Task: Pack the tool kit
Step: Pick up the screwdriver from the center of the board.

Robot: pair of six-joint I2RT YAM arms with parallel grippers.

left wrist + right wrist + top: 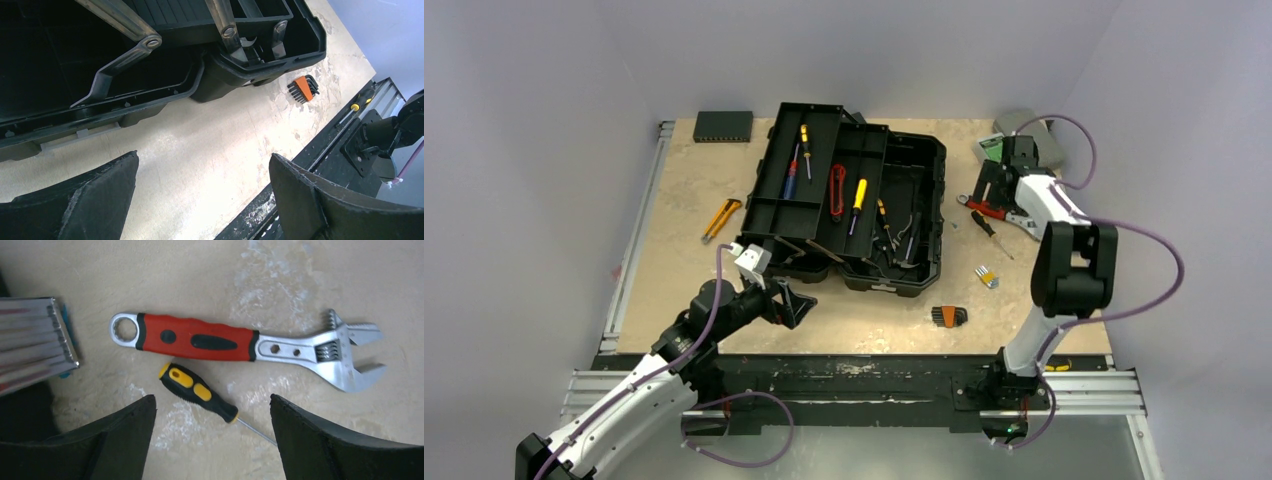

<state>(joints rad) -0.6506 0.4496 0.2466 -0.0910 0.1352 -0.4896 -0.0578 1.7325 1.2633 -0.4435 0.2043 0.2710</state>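
Toolbox (909, 215) stands open at the centre of the table (684, 290), its two tiered trays (799, 175) swung out toward 10 o'clock; the trays carry a yellow-handled screwdriver (805, 140), a red-and-blue screwdriver (791, 178), a red-handled tool (836, 190) and a second yellow-handled driver (859, 195).

Nearest, at 7 o'clock from the toolbox, the left gripper (799, 305) hovers above bare table just off the box's front edge; its jaws are spread wide and hold nothing.

At 5 o'clock lies an orange hex key set (948, 316), apart from the box; a small bit holder (987, 275) lies at 4 o'clock.

At 3 o'clock the right gripper (212, 440) points down over two loose tools; its jaws are released, with nothing grasped; a black-and-yellow screwdriver (197, 391) lies on the table between the fingers, and a red-handled adjustable wrench (200, 337) lies just beyond it, close but not touching.

At 9 o'clock lies a yellow utility knife (721, 217); at 11 o'clock, at the far edge, a thin black device (723, 125).
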